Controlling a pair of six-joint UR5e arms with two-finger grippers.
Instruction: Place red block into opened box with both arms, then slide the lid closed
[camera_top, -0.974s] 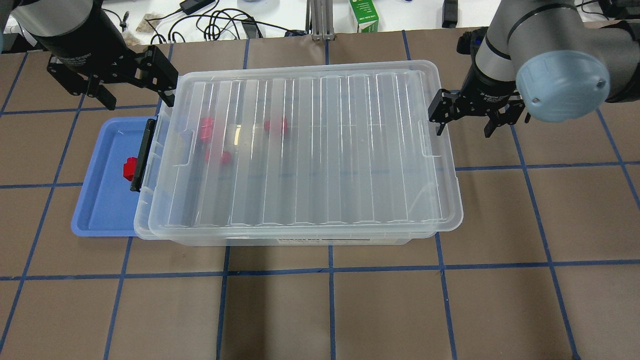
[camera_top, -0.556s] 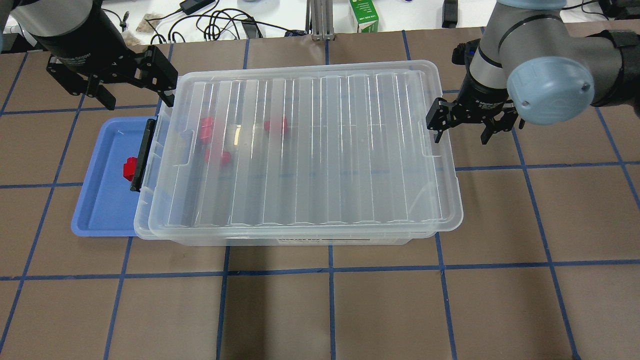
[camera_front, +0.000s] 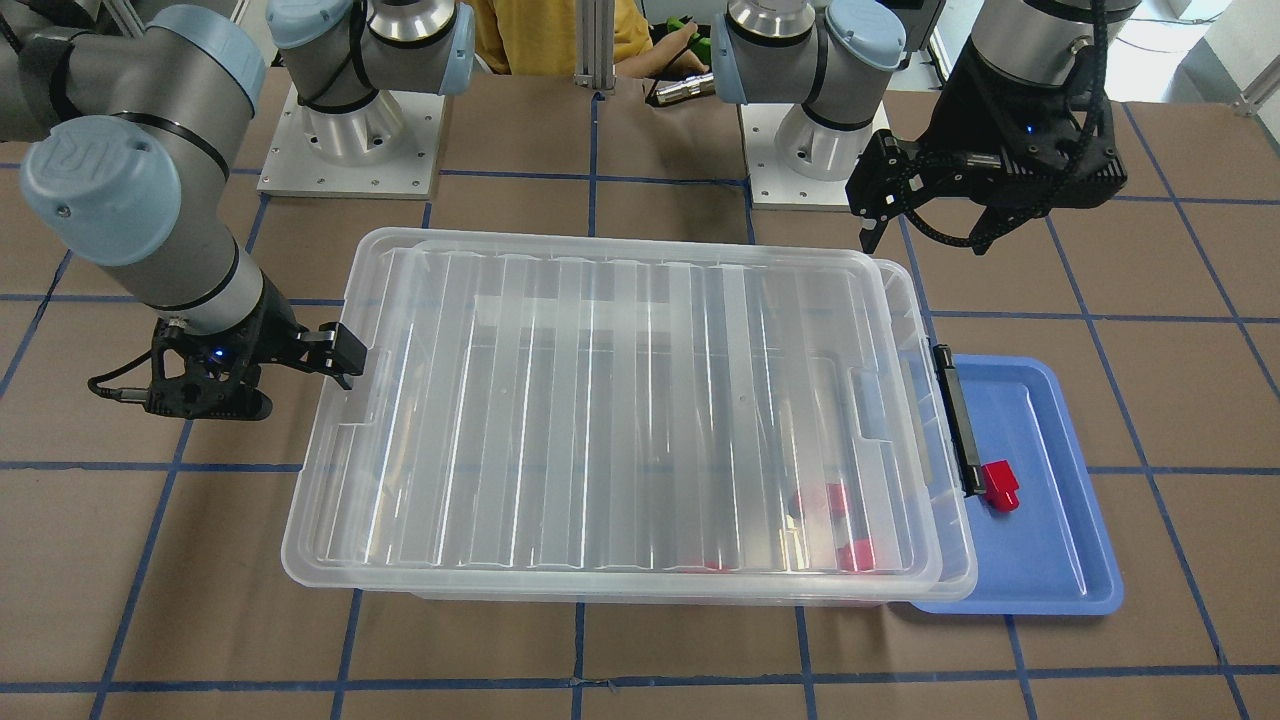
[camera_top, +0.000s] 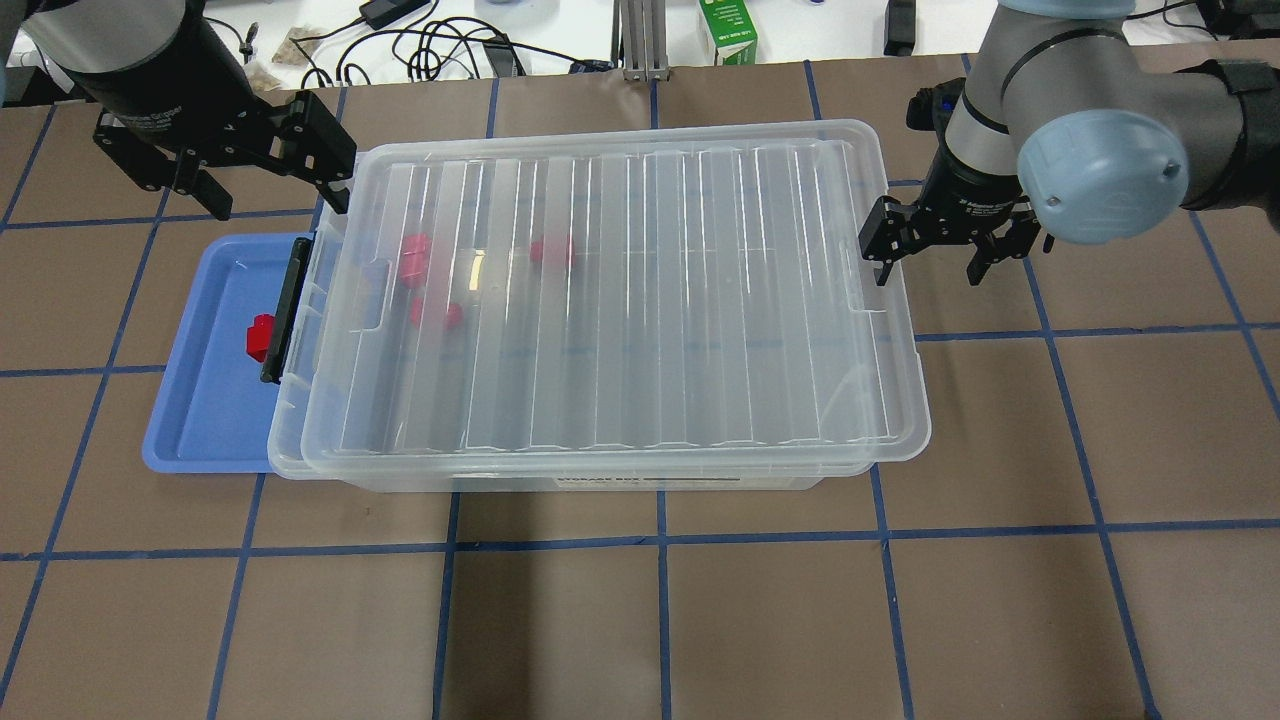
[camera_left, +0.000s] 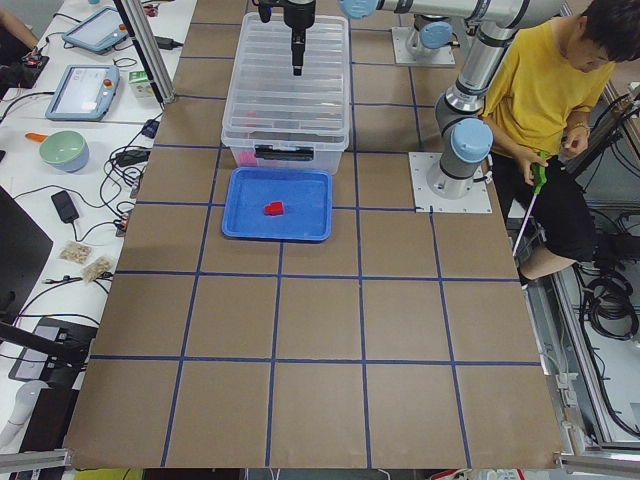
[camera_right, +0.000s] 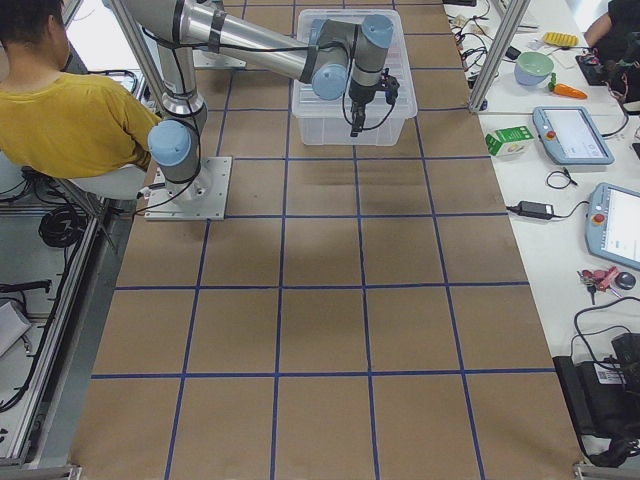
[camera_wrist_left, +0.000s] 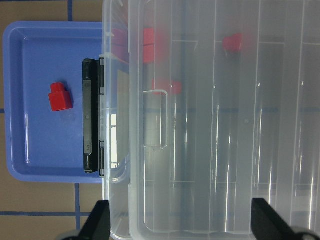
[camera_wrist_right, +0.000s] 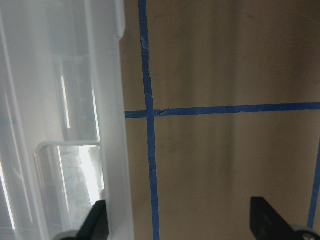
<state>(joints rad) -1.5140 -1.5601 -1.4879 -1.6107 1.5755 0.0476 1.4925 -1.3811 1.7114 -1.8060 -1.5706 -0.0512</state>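
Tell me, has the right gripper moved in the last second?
Yes, slightly. In the overhead view the right gripper has shifted down the picture, nearer the horizontal blue tape line below it.

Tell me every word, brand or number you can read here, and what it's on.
"UR" (faint, embossed): blue joint cap of the right arm.
Front label of the box: cut off by the lid, unreadable.
White print on the left arm's black wrist and the right arm's black wrist: blurred.
Green carton: print too small.
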